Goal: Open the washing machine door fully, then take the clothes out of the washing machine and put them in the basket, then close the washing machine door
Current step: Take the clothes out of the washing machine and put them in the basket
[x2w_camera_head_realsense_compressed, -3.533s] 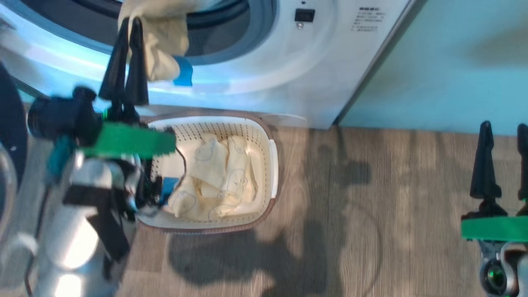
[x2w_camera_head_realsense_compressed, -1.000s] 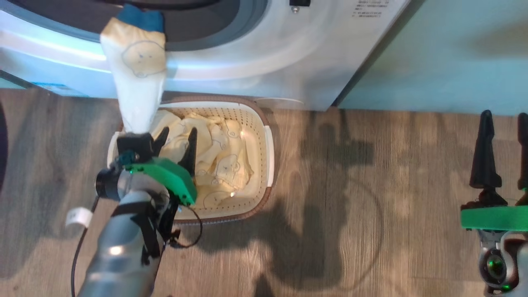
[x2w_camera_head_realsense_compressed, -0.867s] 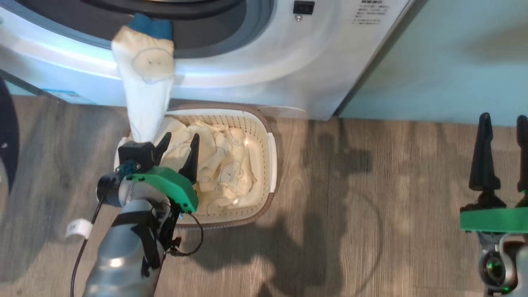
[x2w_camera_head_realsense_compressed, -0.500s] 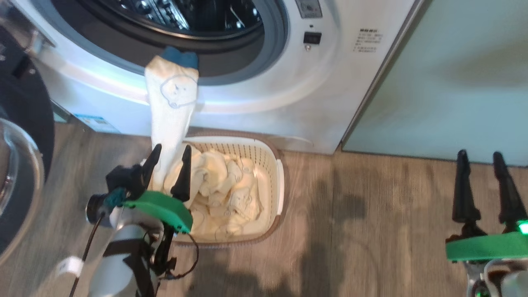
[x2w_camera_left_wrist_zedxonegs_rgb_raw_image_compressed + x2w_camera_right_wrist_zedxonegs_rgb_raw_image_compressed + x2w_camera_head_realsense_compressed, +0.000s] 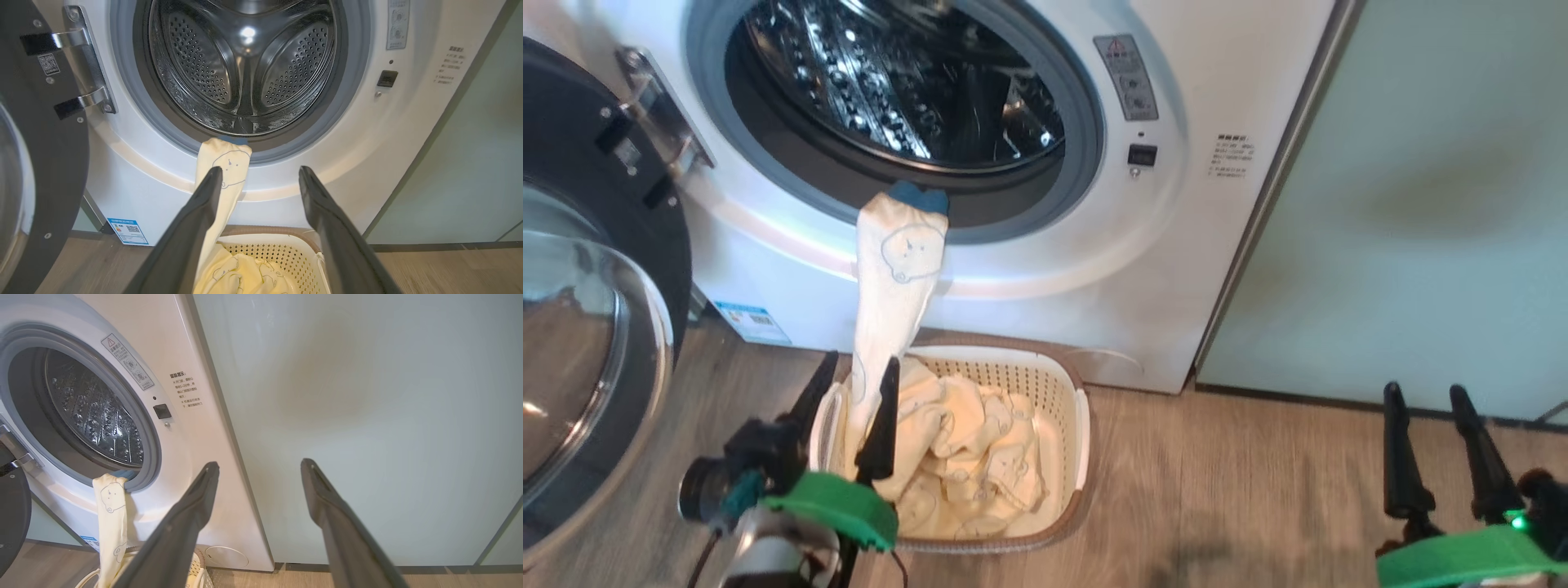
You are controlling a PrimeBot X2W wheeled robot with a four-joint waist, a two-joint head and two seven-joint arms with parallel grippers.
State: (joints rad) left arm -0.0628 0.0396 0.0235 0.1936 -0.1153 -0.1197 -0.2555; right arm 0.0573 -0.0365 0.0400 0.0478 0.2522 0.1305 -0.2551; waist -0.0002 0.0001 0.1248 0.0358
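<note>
Step 1 looks done: the washing machine door is swung wide to the left, hinge side showing, and the opening of the washing machine is free.

Step 2 is mostly done, but not complete. Most of the clothes lie piled in the basket, which stands on the floor just in front of the machine. One long piece is not fully out. Its blue end hangs on the lower lip of the grey gasket, and the rest drops down the white front w/ its lower end inside the basket. The drum looks empty otherwise, as far as the views reach.

The left gripper is over the basket's left side, jaws spread wide, clamping nothing. The hanging piece passes between or just behind its fingers; I cannot tell if it touches them. The right gripper is well apart to the right, in front of the pale green panel, also spread wide & empty.

Left to do, in my judgement: get the hanging piece free of the lip and into the basket, then close the door. Approx. two thirds of the task is behind.
</note>
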